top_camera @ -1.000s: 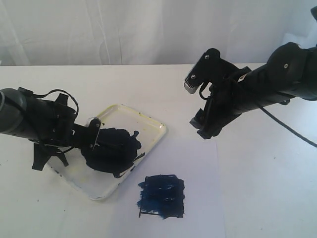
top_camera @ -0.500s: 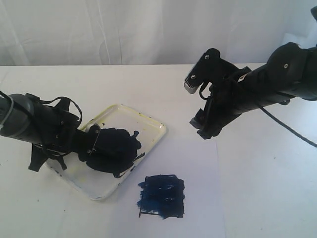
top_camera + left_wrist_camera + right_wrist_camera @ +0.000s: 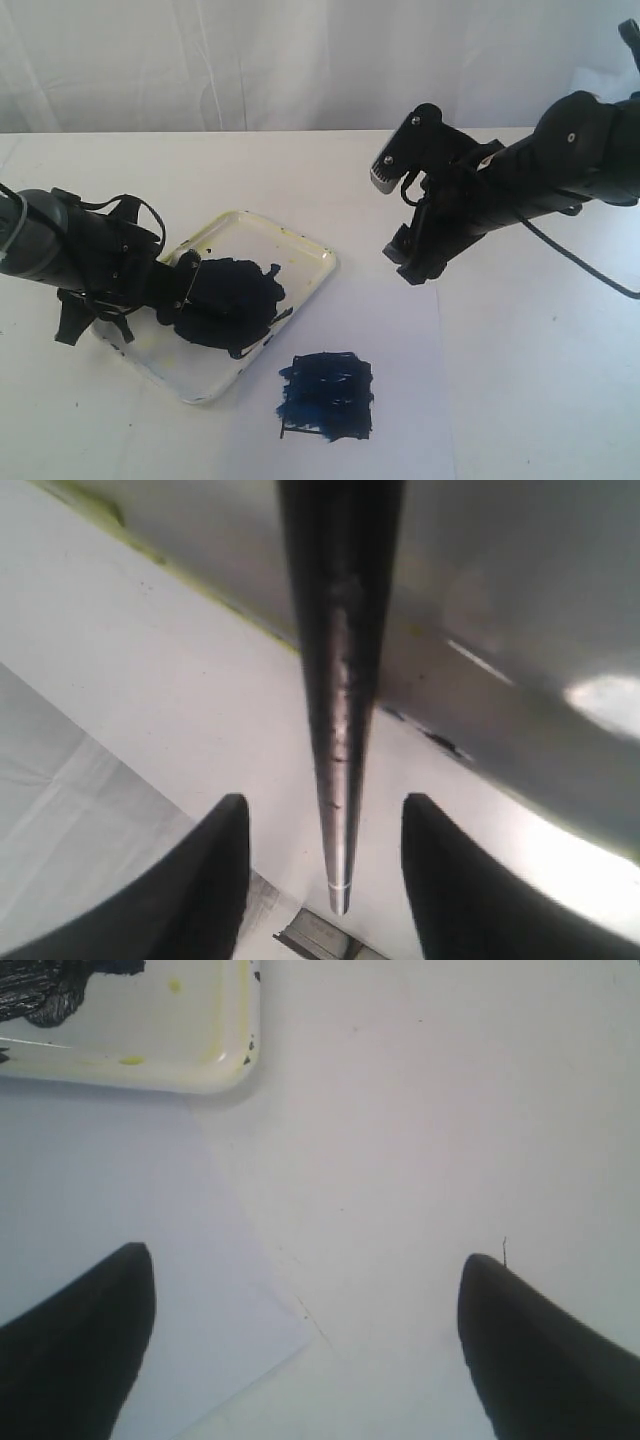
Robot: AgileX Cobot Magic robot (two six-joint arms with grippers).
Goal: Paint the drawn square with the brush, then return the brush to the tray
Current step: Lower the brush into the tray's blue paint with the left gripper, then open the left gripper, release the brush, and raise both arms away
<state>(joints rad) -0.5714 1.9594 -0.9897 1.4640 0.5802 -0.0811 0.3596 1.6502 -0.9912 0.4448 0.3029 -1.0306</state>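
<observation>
Your left gripper (image 3: 188, 290) sits low over the tray (image 3: 296, 258), right at the blue-black paint puddle (image 3: 235, 295). Its fingers (image 3: 215, 880) are spread. The brush (image 3: 340, 680) runs between them with a gap on each side. Your right gripper (image 3: 402, 260) hangs above the table (image 3: 540, 400), fingers far apart, holding nothing. The drawn square (image 3: 326, 396) is full of blue paint, just beside the tray.

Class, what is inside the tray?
A blue-black paint puddle and yellowish stains. The brush reaches in over the tray rim; its tip is hidden, as is the floor under the left gripper.
</observation>
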